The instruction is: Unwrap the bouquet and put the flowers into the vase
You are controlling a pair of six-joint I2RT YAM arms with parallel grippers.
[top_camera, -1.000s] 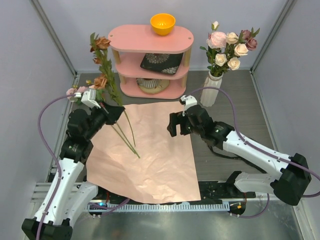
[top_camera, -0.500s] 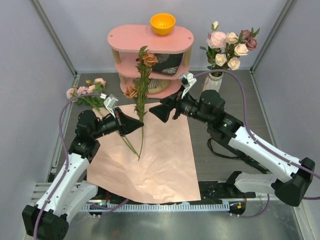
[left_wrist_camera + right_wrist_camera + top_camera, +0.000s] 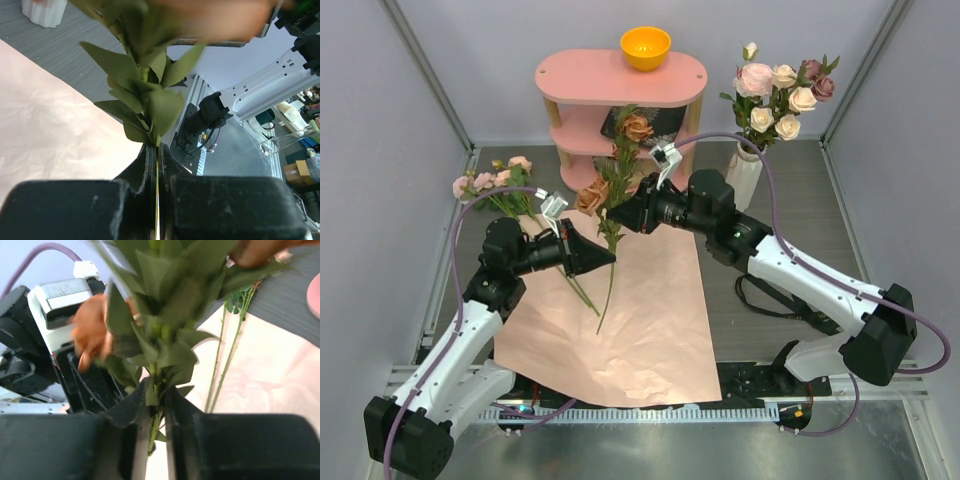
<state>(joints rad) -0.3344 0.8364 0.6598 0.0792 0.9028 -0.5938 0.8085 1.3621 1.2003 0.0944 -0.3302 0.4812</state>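
While L fingers (image 3: pixel 590 260) and R fingers (image 3: pixel 623 215) both pinch orange-rose stem (image 3: pixel 608 290), pink shelf (image 3: pixel 590 75) stands close behind.

Vase (image 3: pixel 744 182) right of shelf (image 3: pixel 588 76), bowl (image 3: pixel 646 47) on shelf, paper (image 3: pixel 650 315) in front.

Grey table (image 3: pixel 810 190) is bearing wrapping paper (image 3: pixel 640 330) centrally, pink shelf (image 3: pixel 620 75) at twelve o'clock, white vase (image 3: pixel 745 185) at one, loose flowers (image 3: pixel 485 181) at ten

You have bright, even light overhead and soft shadows; in both wrist views the flowers (image 3: pixel 200 20) blur near the lens.
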